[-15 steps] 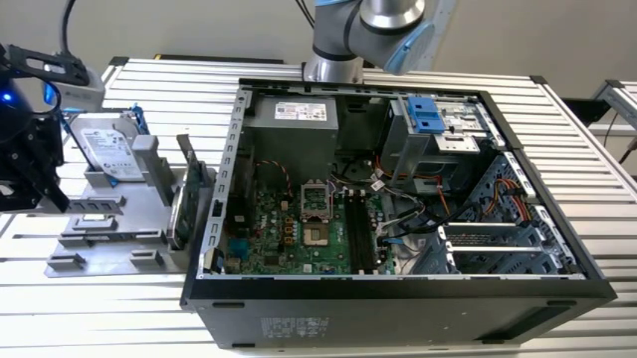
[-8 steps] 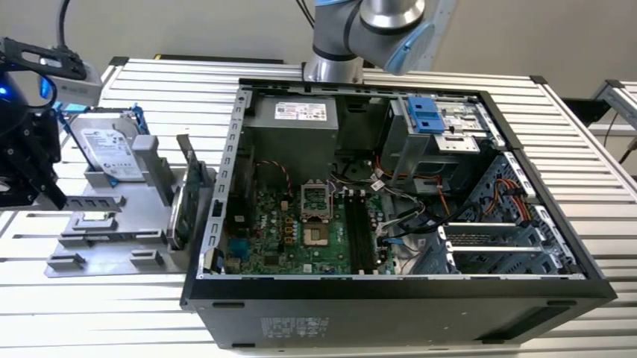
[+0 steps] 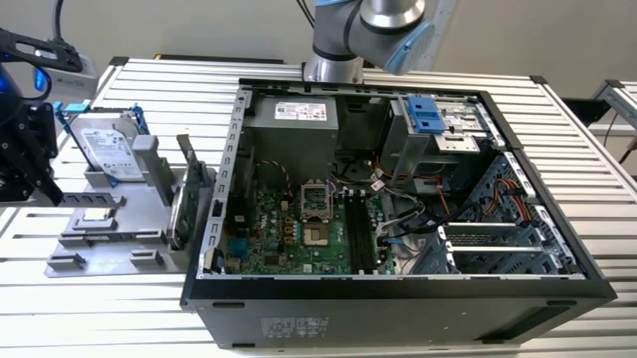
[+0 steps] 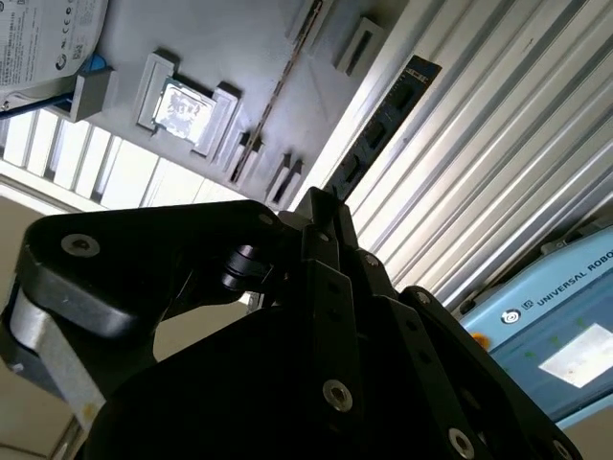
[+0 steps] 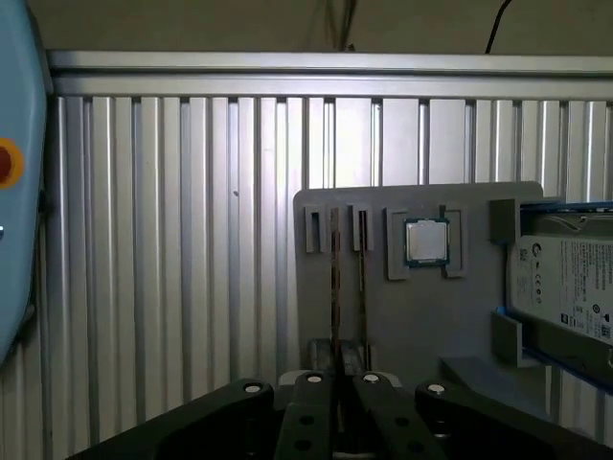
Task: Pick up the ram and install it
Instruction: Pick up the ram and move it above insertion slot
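- The ram (image 4: pixel 383 125) is a dark, narrow stick clamped at one end by the gripper (image 5: pixel 335 379), and the rest of it juts out past the fingertips.
- In the first wrist view the ram (image 5: pixel 335 287) shows edge-on as a thin line running from the fingers out over the grey tray (image 5: pixel 383 316).
- In the exterior view the ram (image 3: pixel 95 200) lies level at the far left, mid-height, over the tray (image 3: pixel 110 257). It is lifted clear of the tray.
- The gripper (image 3: pixel 52 194) is black and sits at the exterior view's left edge. Its jaws are drawn narrow, pressed against the ram's two faces.
- A CPU (image 3: pixel 97 216) sits in a square pocket of the tray, just below the ram in the exterior view. It also shows in both wrist views (image 5: pixel 425 240) (image 4: pixel 182 107).
- A hard drive (image 3: pixel 104 145) in a blue frame leans on the tray's upper part, above the ram.
- A green card (image 3: pixel 187 190) stands on edge at the tray's right side, close to the case.
- The open case (image 3: pixel 398 294) fills the centre and right of the exterior view, with its motherboard (image 3: pixel 289 224) facing up.
- Long dark slots (image 3: pixel 359 231) run along the board, right of the CPU socket, well apart from the ram.
- Everything rests on a ribbed metal table (image 3: pixel 159 82).
- The arm's base (image 3: pixel 333 67) stands at the top centre.
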